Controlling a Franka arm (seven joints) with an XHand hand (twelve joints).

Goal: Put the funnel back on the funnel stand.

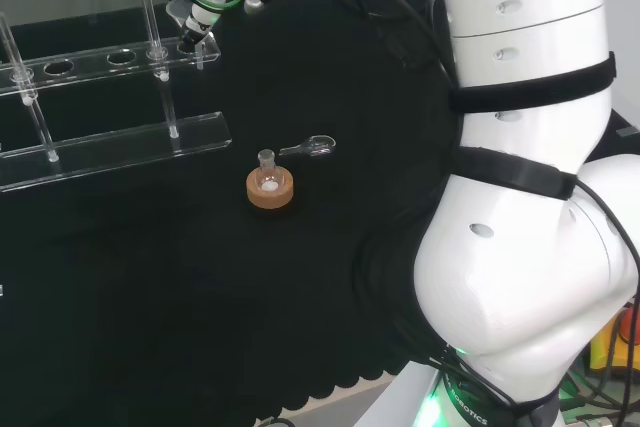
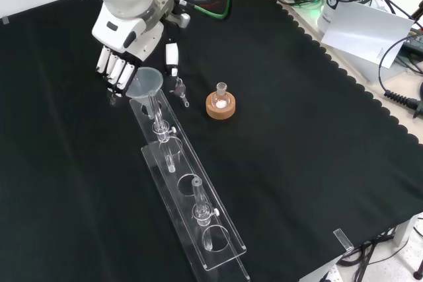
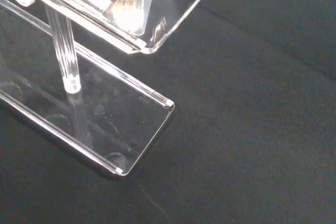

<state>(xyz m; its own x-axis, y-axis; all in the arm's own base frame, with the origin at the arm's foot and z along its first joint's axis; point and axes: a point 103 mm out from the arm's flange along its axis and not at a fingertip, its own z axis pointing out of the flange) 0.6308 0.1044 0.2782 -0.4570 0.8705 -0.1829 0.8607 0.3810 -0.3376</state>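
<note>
Glossy clear plastic funnel stand point(image 2: 198, 209), matt black cloth point(image 2: 317, 130) (scalloped edge), cork ring point(image 2: 220, 106)

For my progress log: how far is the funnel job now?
Nearly done. The funnel is already at the funnel stand, its stem down through the end hole in the wrist view. The hand is right beside the funnel's rim; whether it grips cannot be told. Left: letting go and pulling the hand away.

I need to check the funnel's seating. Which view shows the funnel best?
The front view: the funnel shows whole, cone beside the hand, stem down through the stand. The head view shows it small, under the hand; the wrist view, just its stem.
</note>
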